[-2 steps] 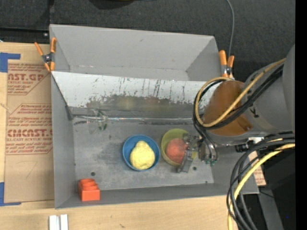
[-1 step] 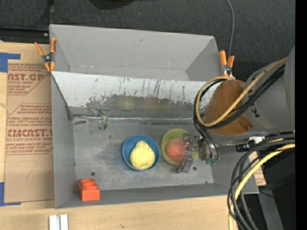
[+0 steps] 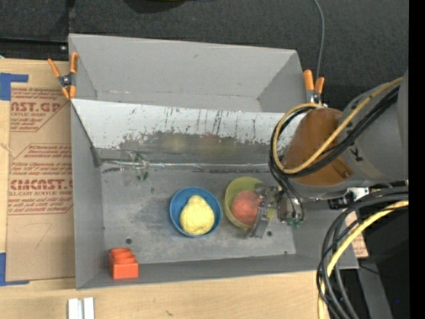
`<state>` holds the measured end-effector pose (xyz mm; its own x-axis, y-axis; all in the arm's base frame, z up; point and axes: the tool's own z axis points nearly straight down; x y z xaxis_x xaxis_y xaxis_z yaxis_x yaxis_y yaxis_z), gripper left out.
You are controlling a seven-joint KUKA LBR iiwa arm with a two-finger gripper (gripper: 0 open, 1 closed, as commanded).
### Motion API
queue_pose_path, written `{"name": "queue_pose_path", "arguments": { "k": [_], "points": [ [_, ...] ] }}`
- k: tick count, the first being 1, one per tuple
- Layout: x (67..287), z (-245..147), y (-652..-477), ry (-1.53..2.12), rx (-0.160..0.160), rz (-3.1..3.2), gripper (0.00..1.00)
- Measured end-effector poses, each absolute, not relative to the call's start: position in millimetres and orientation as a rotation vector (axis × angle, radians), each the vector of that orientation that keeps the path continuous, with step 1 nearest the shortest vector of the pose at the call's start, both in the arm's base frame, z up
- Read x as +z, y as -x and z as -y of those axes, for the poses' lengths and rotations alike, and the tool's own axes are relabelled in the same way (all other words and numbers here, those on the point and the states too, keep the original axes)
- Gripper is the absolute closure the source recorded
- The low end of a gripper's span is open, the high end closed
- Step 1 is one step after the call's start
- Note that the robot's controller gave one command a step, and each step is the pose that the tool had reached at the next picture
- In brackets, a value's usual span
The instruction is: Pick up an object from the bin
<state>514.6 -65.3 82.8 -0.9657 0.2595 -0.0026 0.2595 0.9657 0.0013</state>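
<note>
Camera view: saw hand (image 3: pixel 267 212) low in right half of bin (image 3: pixel 133 191), arm coming in from right. Hand sat at right rim of yellow-green bowl (image 3: pixel 232 188). Pink-red round fruit (image 3: pixel 244 207) lay in that bowl, just beside hand. Couldn't tell if hand was apart or together. Blue bowl (image 3: pixel 176 206) holding yellow fruit (image 3: pixel 197 216) stood just left of green one. Orange block (image 3: pixel 123 263) near front-left corner, well apart.

At the frame's right the arm (image 3: pixel 388 135) is pale grey and rounded, with a black marking; an orange-brown cover (image 3: pixel 319 151) wraps its wrist; yellow and black cables (image 3: pixel 277 141) loop around it; the gripper (image 3: pixel 265 219) is small, dark metal.
</note>
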Motion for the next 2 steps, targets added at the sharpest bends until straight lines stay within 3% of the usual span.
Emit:
{"name": "queue_pose_path", "arguments": {
  "k": [1,2],
  "points": [
    [99.0,64.8,-512.8,-0.412,0.002,-3.12,1.0],
    [128.4,64.8,-514.2,-0.411,0.003,-3.114,1.0]
  ]
}}
